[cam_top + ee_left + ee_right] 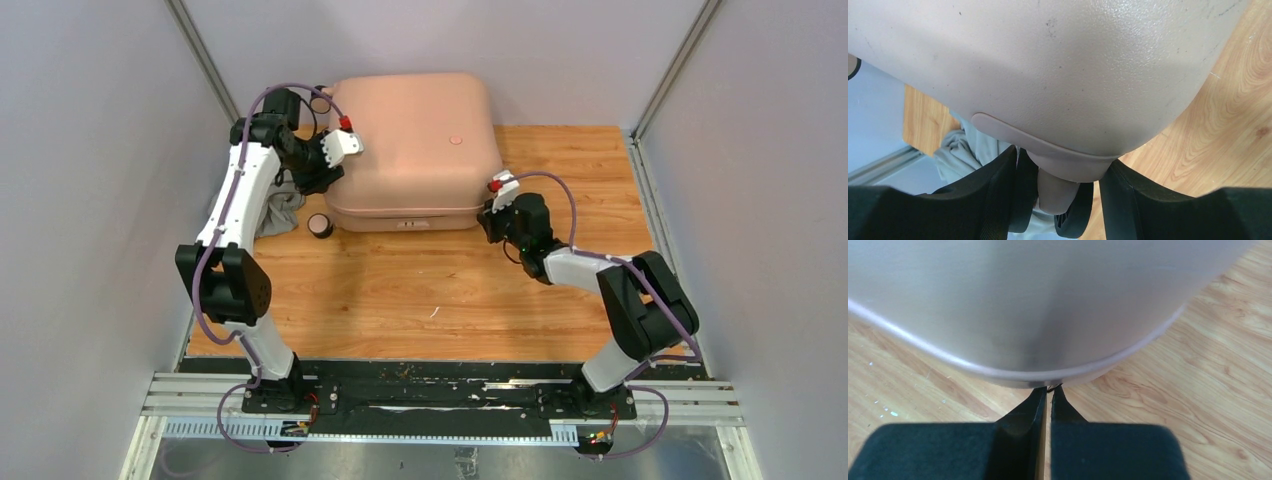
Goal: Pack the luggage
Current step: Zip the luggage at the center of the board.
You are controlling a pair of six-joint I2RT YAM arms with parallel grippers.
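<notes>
Status: suitcase sits at the far middle of the desk, lying flat with the lid down; from above the two shells look mated all along the near edge. Left claw is at the near left corner, fingers either side of the corner wheel with the wheel filling the gap, so I read it as clamped on that corner, not fully sure of contact on both pads. Right claw is at the near right corner, jaws together, tips right at the seam under the rim; there's a tiny dark speck at the tips, too small to say what it is. Open issue: grey cloth lies on the desk at the suitcase's left side, under the left arm. The left wrist view shows it bunched right below the corner, and I can't tell whether it's pinched in the seam or just beside it. My read: lid closing is done, task is late stage. Left to do: deal with that cloth if it belongs inside, then secure the seam. Zip or latch state isn't visible, and neither are the contents.
</notes>
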